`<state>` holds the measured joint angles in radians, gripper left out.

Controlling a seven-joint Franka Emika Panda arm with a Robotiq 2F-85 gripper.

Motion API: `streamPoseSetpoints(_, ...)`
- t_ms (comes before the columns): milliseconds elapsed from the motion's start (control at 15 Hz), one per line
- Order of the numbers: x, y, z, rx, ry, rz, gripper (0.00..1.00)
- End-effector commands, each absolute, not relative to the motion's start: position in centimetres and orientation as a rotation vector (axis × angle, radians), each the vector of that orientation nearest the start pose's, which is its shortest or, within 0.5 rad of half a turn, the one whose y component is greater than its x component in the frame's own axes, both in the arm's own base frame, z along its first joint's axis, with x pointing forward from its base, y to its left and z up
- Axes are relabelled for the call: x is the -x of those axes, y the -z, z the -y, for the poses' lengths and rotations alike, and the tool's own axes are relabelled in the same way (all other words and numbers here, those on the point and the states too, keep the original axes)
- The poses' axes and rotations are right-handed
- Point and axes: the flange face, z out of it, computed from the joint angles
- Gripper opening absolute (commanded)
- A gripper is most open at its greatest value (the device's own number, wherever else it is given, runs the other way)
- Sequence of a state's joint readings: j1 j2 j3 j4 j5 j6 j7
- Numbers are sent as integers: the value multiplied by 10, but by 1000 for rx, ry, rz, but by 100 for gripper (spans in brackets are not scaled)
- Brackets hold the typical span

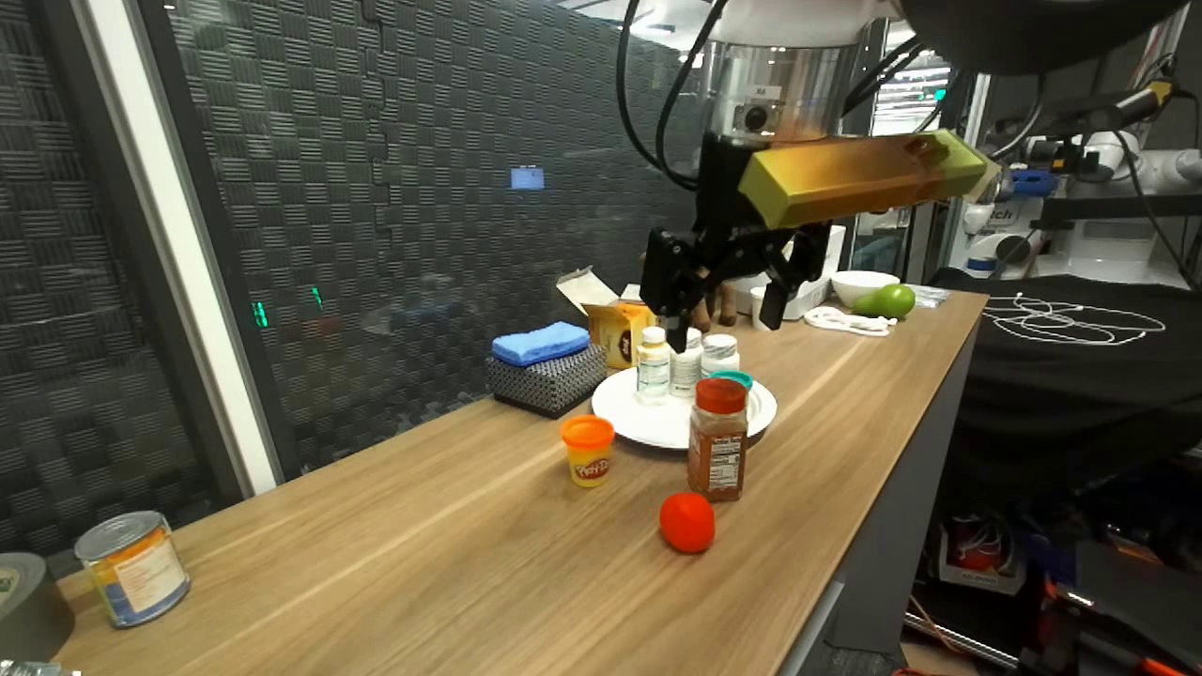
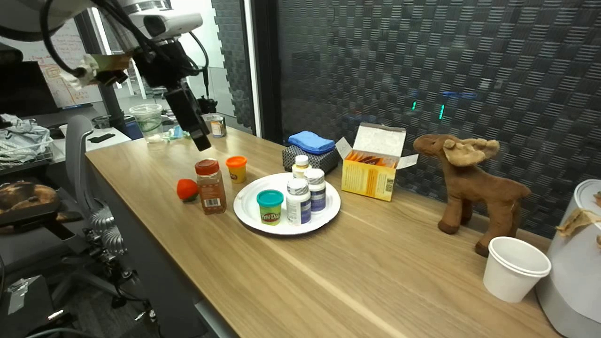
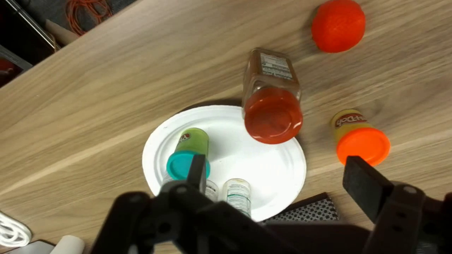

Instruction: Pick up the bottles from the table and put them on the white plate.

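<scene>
In an exterior view the camera looks slightly down along the table (image 1: 526, 563) from the end where the metal can (image 1: 136, 570) stands near left, the dark wall (image 1: 451, 216) at left. In an exterior view from roughly the opposite end, paper cups (image 2: 509, 277) stand near right, that wall at right. Both share the white plate (image 2: 264, 184) midway; the wrist view faces steeply down on it from closer, past the gripper (image 3: 277, 170).
</scene>
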<state>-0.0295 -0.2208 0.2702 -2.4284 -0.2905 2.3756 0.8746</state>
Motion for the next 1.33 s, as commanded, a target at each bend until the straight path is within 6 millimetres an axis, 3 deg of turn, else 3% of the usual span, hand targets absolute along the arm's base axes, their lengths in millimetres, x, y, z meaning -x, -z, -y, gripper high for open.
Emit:
streamPoseSetpoints(0, -488, -399, -83, 3183, 354, -871, 100)
streamPoseSetpoints(200, -496, -395, -62, 3163, 264, -959, 100)
streamPoseSetpoints(400, -501, -395, -54, 3087, 176, -1001, 100)
streamPoseSetpoints(733, -498, -395, -54, 2946, 57, -1045, 100)
streamPoseSetpoints(1267, -489, -374, -64, 2911, -53, -1021, 100)
